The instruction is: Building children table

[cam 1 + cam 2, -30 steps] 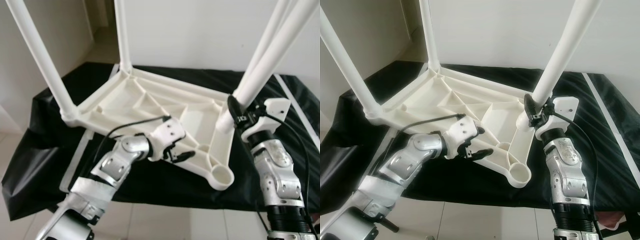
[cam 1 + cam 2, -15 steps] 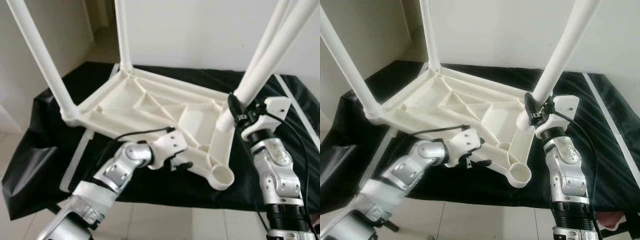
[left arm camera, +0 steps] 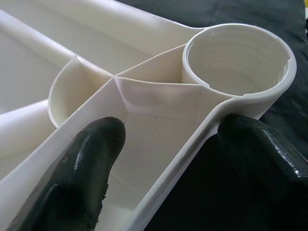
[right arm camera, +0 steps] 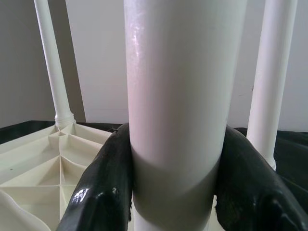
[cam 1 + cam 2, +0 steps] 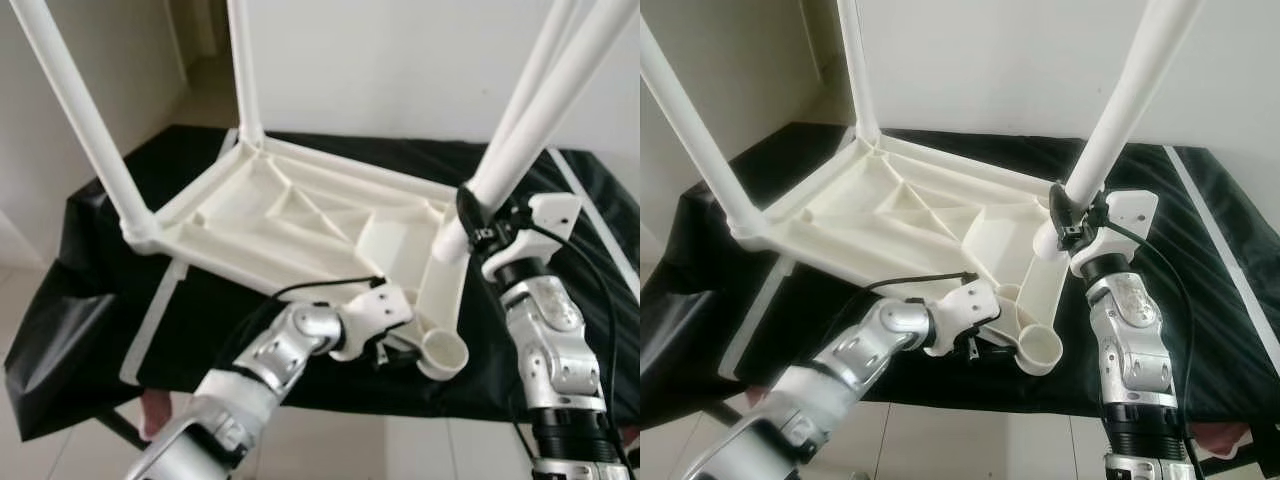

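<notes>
White tabletop (image 5: 300, 215) lies upside down on black cloth (image 5: 90, 270), 3 legs fitted & pointing up; near corner socket (image 5: 443, 352) has no leg in it. R gripper (image 5: 470, 225) clamps tight round base of near-right leg (image 5: 520, 140), fingers (image 4: 103, 192) pressed on both sides of tube. L gripper (image 3: 163, 159) at near corner by socket, fingers apart, straddling tabletop's rim: one finger (image 3: 82, 168) inside the ribbed cell, other outside over cloth. Can't tell if it's squeezing rim.
</notes>
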You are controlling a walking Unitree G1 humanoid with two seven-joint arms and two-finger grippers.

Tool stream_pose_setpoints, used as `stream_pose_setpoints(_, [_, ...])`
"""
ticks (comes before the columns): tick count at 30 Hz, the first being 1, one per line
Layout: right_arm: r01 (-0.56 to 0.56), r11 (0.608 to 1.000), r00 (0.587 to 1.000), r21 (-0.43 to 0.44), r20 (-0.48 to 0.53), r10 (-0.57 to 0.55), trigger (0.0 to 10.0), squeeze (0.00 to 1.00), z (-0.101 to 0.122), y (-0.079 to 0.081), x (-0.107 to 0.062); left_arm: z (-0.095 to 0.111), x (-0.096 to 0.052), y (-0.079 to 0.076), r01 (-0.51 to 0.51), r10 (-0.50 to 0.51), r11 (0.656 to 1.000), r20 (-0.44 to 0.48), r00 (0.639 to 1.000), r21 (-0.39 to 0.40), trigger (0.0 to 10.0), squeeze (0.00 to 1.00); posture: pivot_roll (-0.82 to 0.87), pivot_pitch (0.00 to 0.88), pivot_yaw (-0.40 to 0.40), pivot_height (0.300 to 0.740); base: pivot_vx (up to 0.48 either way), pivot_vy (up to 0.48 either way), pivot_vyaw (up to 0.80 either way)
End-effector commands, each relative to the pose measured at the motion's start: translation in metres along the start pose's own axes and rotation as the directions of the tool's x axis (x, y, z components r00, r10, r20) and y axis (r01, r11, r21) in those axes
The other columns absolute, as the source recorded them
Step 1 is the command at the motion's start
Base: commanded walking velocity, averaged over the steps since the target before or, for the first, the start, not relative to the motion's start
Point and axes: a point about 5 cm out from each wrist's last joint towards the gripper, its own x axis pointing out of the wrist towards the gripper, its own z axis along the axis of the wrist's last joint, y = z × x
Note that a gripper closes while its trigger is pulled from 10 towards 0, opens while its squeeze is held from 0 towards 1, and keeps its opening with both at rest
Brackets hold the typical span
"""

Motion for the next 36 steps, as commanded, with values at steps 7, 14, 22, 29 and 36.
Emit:
stream_pose_setpoints(7, [0.012,1.000,1.000,0.004,0.014,-0.013,10.0,0.00,0.002,-0.001,0.001,0.015,0.012,0.015,-0.263,0.262,0.965,0.042,0.964,0.015,10.0,0.00,-0.03,0.000,-0.016,0.740,0.000,0.000,0.00])
stream_pose_setpoints(14, [0.066,0.998,0.998,0.008,0.009,-0.066,10.0,0.00,0.003,-0.008,0.005,0.035,0.032,0.022,-0.330,0.331,0.944,0.053,0.942,-0.017,10.0,0.00,-0.03,0.000,-0.027,0.740,0.000,0.000,0.00])
stream_pose_setpoints(22, [0.152,0.988,0.988,0.004,0.014,-0.152,10.0,0.00,0.004,-0.018,0.002,0.055,0.037,0.030,-0.376,0.376,0.926,0.099,0.921,-0.025,10.0,0.00,-0.04,0.000,-0.017,0.740,0.000,0.000,0.00])
stream_pose_setpoints(29, [0.184,0.983,0.983,0.001,0.017,-0.184,10.0,0.00,0.007,-0.020,-0.007,0.054,0.025,0.030,-0.276,0.290,0.957,0.213,0.933,-0.093,10.0,0.00,-0.04,0.000,-0.014,0.740,0.000,0.000,0.00])
stream_pose_setpoints(36, [0.232,0.972,0.973,-0.022,0.002,-0.232,10.0,0.00,0.009,-0.025,-0.017,0.048,-0.006,0.020,-0.112,0.132,0.991,0.331,0.934,-0.078,10.0,0.00,-0.02,0.000,-0.030,0.740,0.000,0.000,0.00])
